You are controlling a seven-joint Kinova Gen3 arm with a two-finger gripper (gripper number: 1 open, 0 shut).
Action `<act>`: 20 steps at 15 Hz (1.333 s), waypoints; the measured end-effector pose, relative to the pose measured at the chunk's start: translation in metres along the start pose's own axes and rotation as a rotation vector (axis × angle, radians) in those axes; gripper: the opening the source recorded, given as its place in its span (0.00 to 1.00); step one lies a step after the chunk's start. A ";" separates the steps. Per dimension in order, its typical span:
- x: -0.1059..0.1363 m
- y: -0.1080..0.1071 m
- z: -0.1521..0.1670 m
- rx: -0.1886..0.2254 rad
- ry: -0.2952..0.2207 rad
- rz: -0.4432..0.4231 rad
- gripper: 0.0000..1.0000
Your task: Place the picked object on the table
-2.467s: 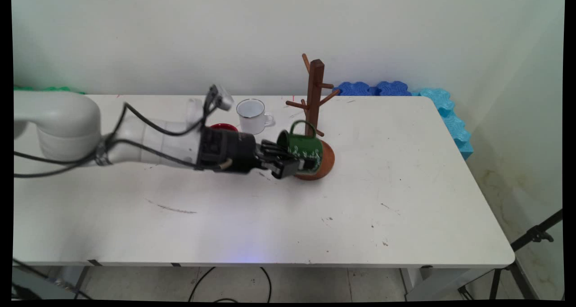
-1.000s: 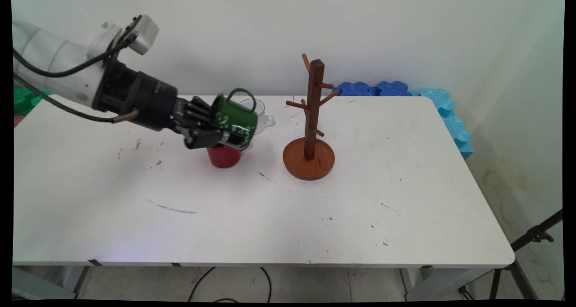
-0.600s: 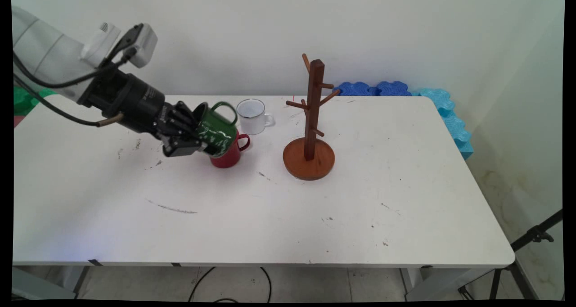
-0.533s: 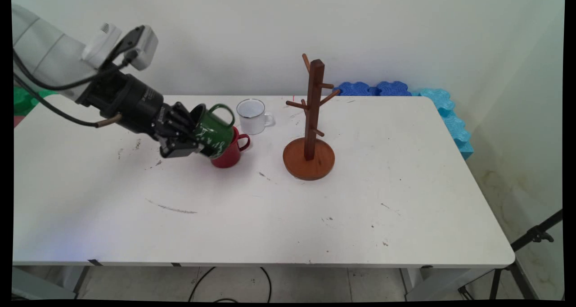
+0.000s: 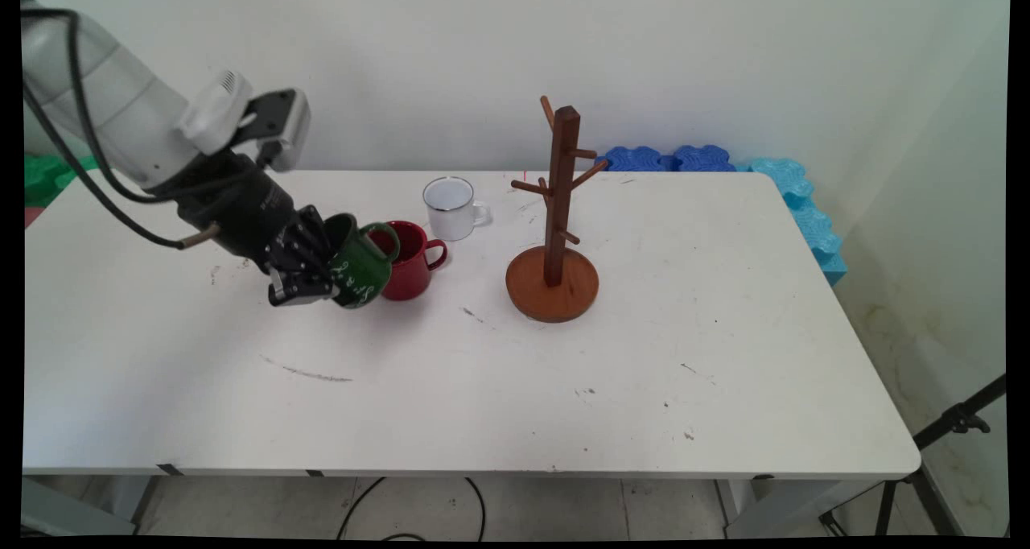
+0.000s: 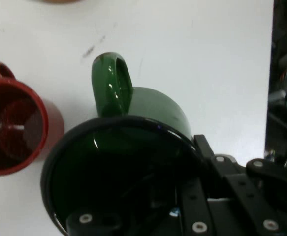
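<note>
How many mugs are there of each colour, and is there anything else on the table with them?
Green mug: 1, tilted, held in the gripper
Red mug: 1, upright on the table
White mug: 1, upright on the table
Wooden mug tree: 1, nothing hanging on it
Total: 4 things, 3 of them mugs

The red mug (image 5: 409,261) is the landmark: the green mug (image 5: 360,261) in the pincer (image 5: 310,269) crowds its left side, a white mug (image 5: 451,208) stands just behind it, and the wooden mug tree (image 5: 557,227) blocks the right. In front, the surface (image 5: 499,388) lies open.
</note>
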 end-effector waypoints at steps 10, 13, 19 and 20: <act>0.019 -0.009 0.063 0.004 -0.182 0.026 0.00; 0.025 -0.009 0.081 -0.001 -0.202 0.022 0.00; 0.037 -0.011 0.119 -0.006 -0.217 0.005 0.00; 0.039 -0.011 0.125 -0.007 -0.217 0.003 0.00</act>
